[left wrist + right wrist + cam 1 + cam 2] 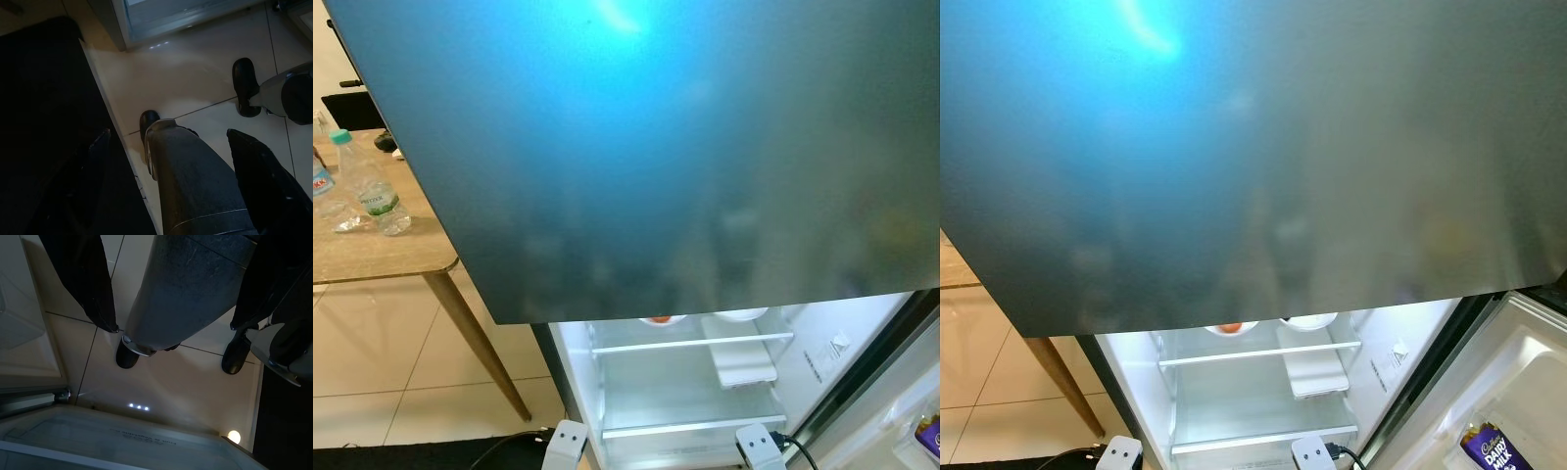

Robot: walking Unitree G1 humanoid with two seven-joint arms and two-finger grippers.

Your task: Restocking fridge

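The head views look down on the fridge (656,147), its dark upper door shut and the lit lower compartment (685,382) open beneath, with a water bottle (374,186) on the wooden table (372,259) at left. In the left wrist view the left gripper (166,161) hangs spread wide over the tiled floor (195,83). In the right wrist view the right gripper (173,325) also hangs wide apart, empty, above the fridge's threshold.

A purple chocolate bar (1491,452) in the fridge door reads "Cadbury Dairy Milk".

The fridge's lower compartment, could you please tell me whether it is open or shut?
Open. The lit interior with its white shelves is exposed, and the door, holding a chocolate bar, is swung aside.
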